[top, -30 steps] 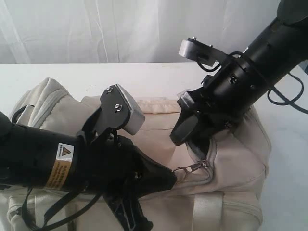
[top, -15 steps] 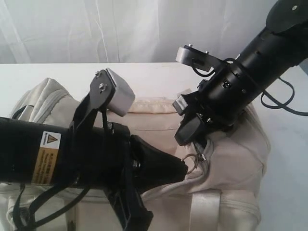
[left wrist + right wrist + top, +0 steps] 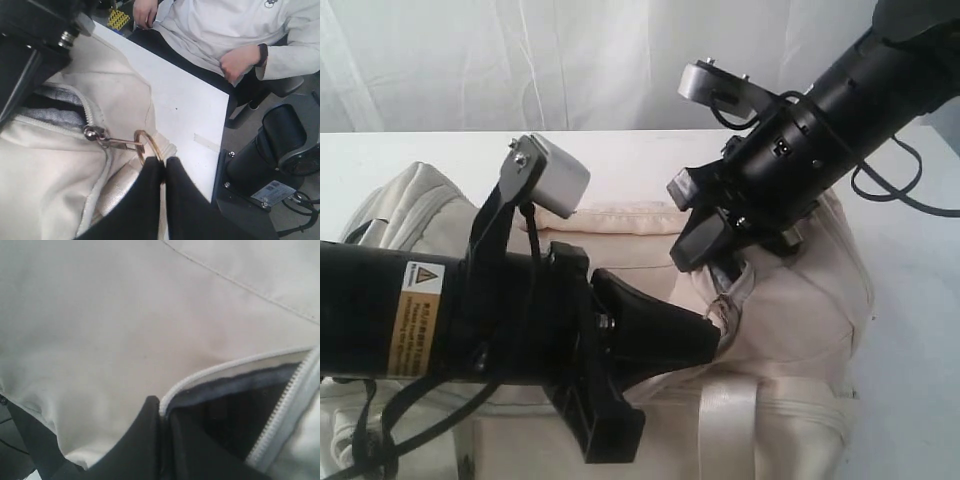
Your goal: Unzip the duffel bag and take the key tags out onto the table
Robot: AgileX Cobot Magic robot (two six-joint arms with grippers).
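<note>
The cream duffel bag lies on the white table. Its top zipper is partly undone and dark lining shows in the gap. My left gripper is shut on the brass pull ring, which hangs from the zipper slider. Just above it, my right gripper is shut on the bag's fabric edge beside the zipper teeth. The key tags are hidden.
The bag's webbing strap runs down its near side. In the left wrist view the table edge is close to the bag's end. A seated person is beyond it, and a black robot base stands beside it.
My right gripper has closed on the bag's opening edge. The left gripper has drawn the pull ring to the right, and the bag's end has bunched up.
</note>
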